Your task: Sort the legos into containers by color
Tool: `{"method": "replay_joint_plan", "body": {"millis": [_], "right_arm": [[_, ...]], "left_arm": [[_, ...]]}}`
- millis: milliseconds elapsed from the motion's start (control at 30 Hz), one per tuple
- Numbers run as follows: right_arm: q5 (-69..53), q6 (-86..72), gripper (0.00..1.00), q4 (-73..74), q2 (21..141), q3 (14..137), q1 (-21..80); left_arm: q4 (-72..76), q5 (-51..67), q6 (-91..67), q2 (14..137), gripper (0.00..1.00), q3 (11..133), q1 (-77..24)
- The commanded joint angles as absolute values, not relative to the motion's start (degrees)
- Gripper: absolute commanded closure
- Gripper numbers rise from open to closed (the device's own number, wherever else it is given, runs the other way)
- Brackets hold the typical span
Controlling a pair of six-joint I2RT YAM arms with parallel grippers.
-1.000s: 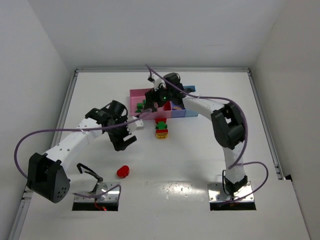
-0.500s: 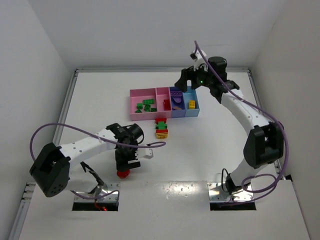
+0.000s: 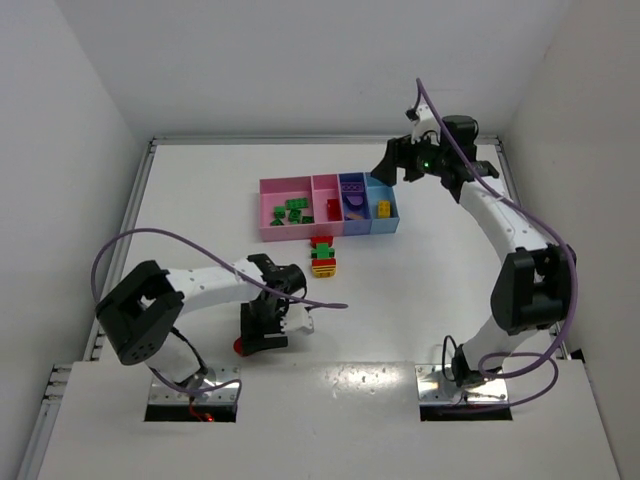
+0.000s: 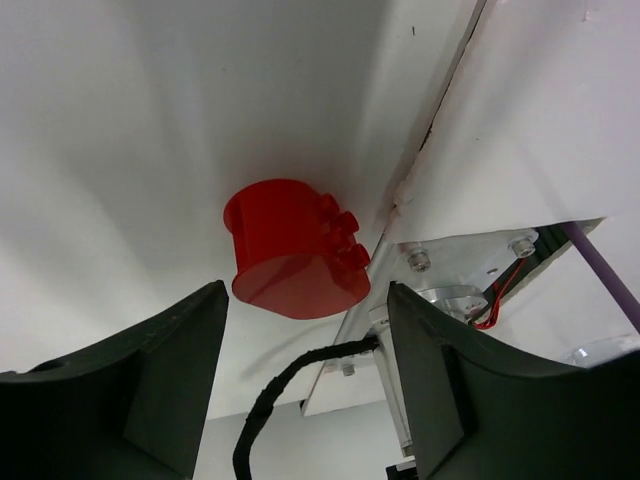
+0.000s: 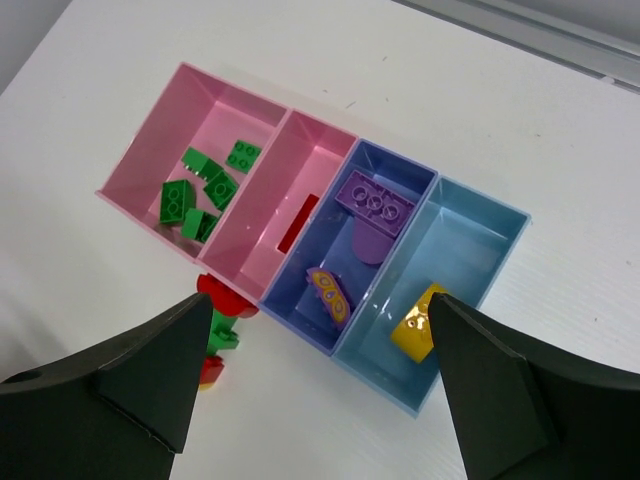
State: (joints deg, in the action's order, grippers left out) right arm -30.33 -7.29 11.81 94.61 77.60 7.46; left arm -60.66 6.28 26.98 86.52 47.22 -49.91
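L gripper (image 3: 264, 330) is hovering low over a lone red lego (image 4: 290, 245) lying on the table (image 3: 420, 290) near the L arm's base, well apart from the containers. Jaws are standing wide open either side of the piece, gripping nothing. The piece is looking rounded, w/ its studs facing sideways. It is prob. light, rigid and glossy, so likely to skid or pop out under a skewed pinch. The best hold is looking to be across the smooth body, not the studs.

R gripper (image 3: 393, 166) is hanging above the bin row, fingers spread wide, carrying nothing.

Bins are filling by colour:
- Wide pink bin (image 5: 215, 120) is holding several green legos (image 5: 200, 190).
- Narrow pink bin (image 5: 310, 165) is holding one red brick (image 5: 297, 223).
- Purple-blue bin (image 5: 400, 165) is holding purple pieces (image 5: 375, 200).
- Light blue bin (image 5: 470, 240) is holding a yellow piece (image 5: 415, 325).

A multicolour clump (image 3: 323, 256) is sitting just in front of the row, unsorted.
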Motion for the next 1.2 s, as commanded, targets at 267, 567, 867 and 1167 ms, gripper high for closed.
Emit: {"method": "replay_joint_plan", "body": {"millis": [267, 567, 867, 1167], "right_arm": [[-34.9, -4.3, 0.11, 13.3, 92.4, 77.2, 1.9], [-37.7, -4.3, 0.11, 13.3, 92.4, 77.2, -0.4], [-39.3, -3.7, 0.11, 13.3, 92.4, 75.0, -1.0], [-44.6, 0.1, 0.11, 17.1, 91.8, 75.6, -1.0]], "left_arm": [[-61.4, 5.6, 25.3, 93.9, 0.53, 48.9, -52.3], [-60.2, 5.1, 24.7, 96.8, 0.71, 48.3, -52.3], [-57.9, 5.1, 24.7, 94.1, 1.0, 49.0, -51.8], [-60.2, 10.0, 27.2, 91.5, 0.88, 51.8, -48.7]]}}
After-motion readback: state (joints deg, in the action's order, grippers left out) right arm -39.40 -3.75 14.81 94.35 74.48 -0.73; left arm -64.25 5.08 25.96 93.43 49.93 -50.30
